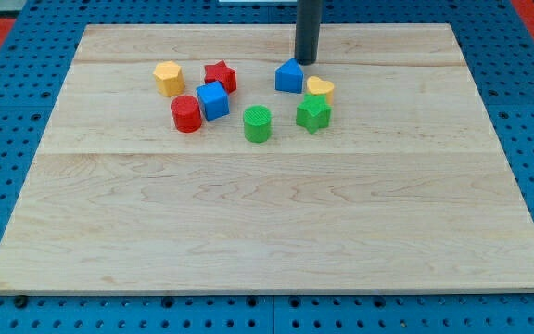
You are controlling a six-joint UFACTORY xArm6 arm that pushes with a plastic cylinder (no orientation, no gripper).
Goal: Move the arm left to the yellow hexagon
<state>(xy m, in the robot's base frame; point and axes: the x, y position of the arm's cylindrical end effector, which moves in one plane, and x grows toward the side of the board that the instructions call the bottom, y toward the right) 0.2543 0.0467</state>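
The yellow hexagon (168, 79) sits on the wooden board (267, 213) at the upper left of the block group. My tip (305, 61) is the lower end of a dark rod that comes down from the view's top. It stands well to the right of the yellow hexagon, just above and right of the blue block with a peaked top (289, 76). The red star (220, 76) lies between the tip and the hexagon.
A blue cube (213, 100) and a red cylinder (186, 113) sit below the hexagon. A green cylinder (258, 123), a green star (313, 114) and a yellow heart (320, 88) lie below the tip. A blue pegboard (7, 121) surrounds the board.
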